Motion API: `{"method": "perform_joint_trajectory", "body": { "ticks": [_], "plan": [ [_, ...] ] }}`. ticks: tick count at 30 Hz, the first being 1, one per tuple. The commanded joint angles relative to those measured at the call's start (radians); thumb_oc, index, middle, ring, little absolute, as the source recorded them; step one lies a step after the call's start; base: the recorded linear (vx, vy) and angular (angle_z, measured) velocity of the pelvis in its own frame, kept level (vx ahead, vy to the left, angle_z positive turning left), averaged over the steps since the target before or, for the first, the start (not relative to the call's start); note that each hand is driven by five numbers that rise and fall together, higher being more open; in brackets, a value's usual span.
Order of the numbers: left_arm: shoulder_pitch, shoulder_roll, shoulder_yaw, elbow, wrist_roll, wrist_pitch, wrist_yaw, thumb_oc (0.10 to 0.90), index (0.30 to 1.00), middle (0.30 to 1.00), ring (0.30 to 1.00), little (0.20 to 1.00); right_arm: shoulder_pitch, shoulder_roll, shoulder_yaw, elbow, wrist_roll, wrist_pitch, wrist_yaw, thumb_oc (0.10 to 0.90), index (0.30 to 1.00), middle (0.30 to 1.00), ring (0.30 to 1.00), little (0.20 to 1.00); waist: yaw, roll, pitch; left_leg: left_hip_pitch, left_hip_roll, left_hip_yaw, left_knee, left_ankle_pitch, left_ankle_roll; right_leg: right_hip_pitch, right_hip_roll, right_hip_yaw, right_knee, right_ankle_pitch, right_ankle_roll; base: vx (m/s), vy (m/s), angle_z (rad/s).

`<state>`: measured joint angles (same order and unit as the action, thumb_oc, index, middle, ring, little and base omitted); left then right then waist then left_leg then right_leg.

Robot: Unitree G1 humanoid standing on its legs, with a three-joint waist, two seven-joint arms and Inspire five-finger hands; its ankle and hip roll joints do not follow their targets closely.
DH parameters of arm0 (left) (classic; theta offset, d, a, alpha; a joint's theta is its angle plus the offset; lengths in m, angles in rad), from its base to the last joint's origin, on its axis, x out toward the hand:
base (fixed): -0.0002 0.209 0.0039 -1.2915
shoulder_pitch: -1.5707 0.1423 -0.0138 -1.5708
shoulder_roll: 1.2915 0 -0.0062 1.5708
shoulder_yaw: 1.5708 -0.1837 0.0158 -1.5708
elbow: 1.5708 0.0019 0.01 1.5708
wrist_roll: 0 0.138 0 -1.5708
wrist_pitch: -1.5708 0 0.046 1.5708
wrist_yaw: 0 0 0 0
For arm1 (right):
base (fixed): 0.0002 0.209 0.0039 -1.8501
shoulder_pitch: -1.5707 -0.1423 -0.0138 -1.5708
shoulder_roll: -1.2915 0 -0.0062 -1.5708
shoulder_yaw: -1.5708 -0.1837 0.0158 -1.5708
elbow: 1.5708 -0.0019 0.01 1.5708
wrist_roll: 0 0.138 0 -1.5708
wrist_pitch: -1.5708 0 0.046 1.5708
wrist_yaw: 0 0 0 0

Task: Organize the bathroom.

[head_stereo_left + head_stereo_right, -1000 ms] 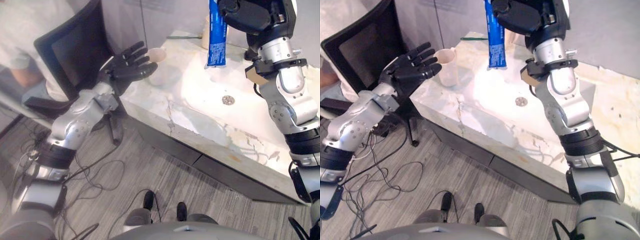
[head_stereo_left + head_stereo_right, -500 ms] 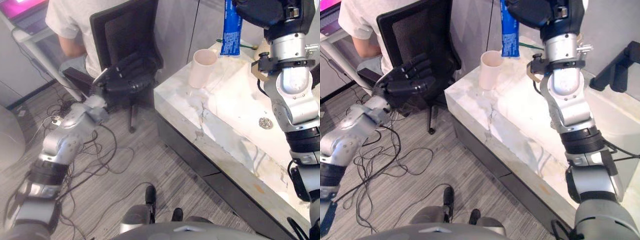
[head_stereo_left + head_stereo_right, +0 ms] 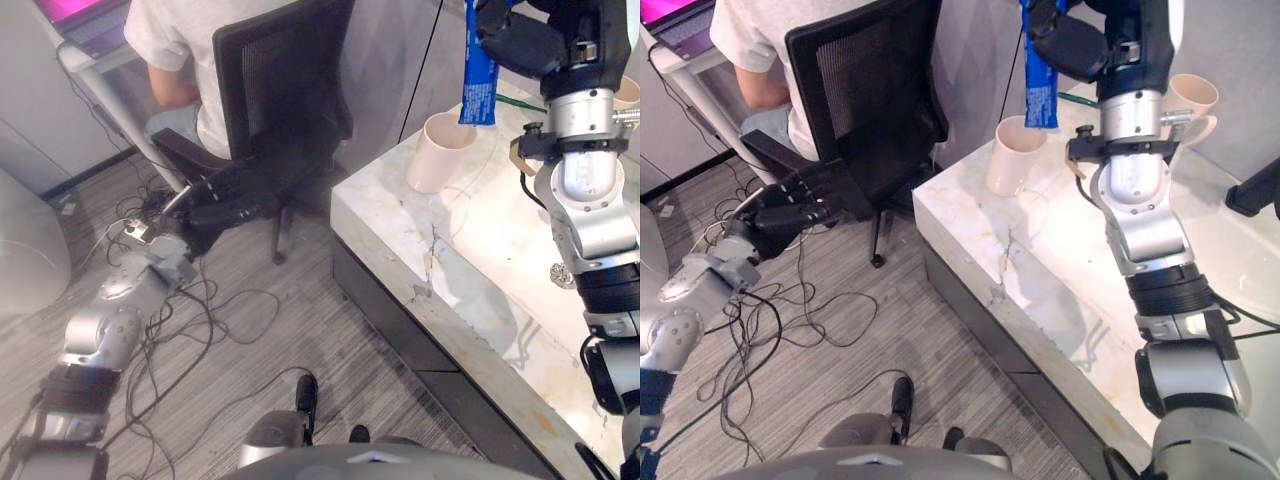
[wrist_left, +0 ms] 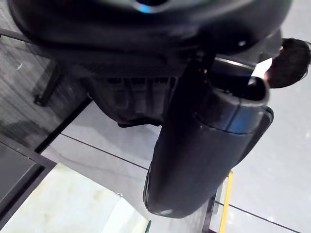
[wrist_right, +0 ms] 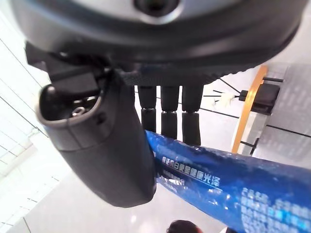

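Nearest us, the left hand [image 3: 790, 205] is hanging low over the floor beside the black office chair [image 3: 865, 95], fingers straight and loosely together, holding nothing, well away from the marble tabletop [image 3: 1060, 270]. A person [image 3: 185, 50] is sitting in that chair with their back to the robot.

Moving on to the tabletop: at its near corner a pink cup [image 3: 1013, 155] is standing upright, mouth open to the ceiling. And up and to the right of it, the right hand [image 3: 1080, 40] is pinching a blue toothpaste tube [image 3: 1038, 70], fingers [image 5: 170, 109] and thumb clamped on its upper end. The tube is hanging with its long axis nearly vertical, lower end pointing down and sitting to the right of the cup's rim, a touch toward the cup's far side as I'm reading it. That's the relation everything turns on: the cup is standing off to the left of the fingers, so a leftward move of the right hand looks like the likely step, and the right hand is far nearer than the left.

Farther back, a second cup [image 3: 1193, 98] with a handle is peeking out behind the right forearm, partly covered by it. The tube's top end is cut off at the frame edge, and the tube's lower tip is clear of the rim.
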<state>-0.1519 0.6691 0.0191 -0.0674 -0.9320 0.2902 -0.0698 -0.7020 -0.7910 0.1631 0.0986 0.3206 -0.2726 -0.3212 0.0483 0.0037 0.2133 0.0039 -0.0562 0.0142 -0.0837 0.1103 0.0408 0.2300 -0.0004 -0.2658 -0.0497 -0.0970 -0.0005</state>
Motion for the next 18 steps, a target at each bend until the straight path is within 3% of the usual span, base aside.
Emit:
{"method": "perform_joint_trajectory", "body": {
  "ticks": [1, 9, 18],
  "plan": [
    [-0.004, 0.014, 0.084, -0.027, 0.009, -0.081, -0.017, 0.800, 0.900, 0.900, 0.900, 0.900, -0.040, -0.056, -0.102, -0.044, -0.013, -0.149, -0.065, 0.400, 0.300, 0.300, 0.300, 0.300, 0.001, -0.005, -0.172, 0.083, 0.040, 0.080, -0.004, -0.096, -0.068, -0.120, -0.026, 0.035, 0.028, 0.073, 0.110, 0.08, 0.042, -0.04],
    [-0.013, 0.009, 0.087, -0.027, 0.020, -0.064, -0.019, 0.800, 0.900, 0.900, 0.900, 0.900, -0.006, -0.042, -0.120, -0.052, -0.009, -0.148, -0.048, 0.400, 0.300, 0.300, 0.300, 0.300, -0.002, -0.003, -0.168, 0.090, 0.031, 0.084, -0.004, -0.103, -0.053, -0.137, -0.040, 0.036, 0.063, 0.072, 0.121, 0.08, 0.028, -0.06],
    [0.032, -0.009, 0.100, -0.045, 0.042, -0.029, -0.020, 0.800, 0.900, 0.900, 0.900, 0.900, 0.023, -0.001, -0.143, -0.054, -0.028, -0.164, -0.052, 0.400, 0.300, 0.300, 0.300, 0.300, 0.027, -0.011, -0.171, 0.081, 0.010, 0.086, -0.004, -0.108, -0.032, -0.146, -0.072, 0.017, 0.111, 0.102, 0.151, 0.11, 0.033, -0.04]
  ]
}}
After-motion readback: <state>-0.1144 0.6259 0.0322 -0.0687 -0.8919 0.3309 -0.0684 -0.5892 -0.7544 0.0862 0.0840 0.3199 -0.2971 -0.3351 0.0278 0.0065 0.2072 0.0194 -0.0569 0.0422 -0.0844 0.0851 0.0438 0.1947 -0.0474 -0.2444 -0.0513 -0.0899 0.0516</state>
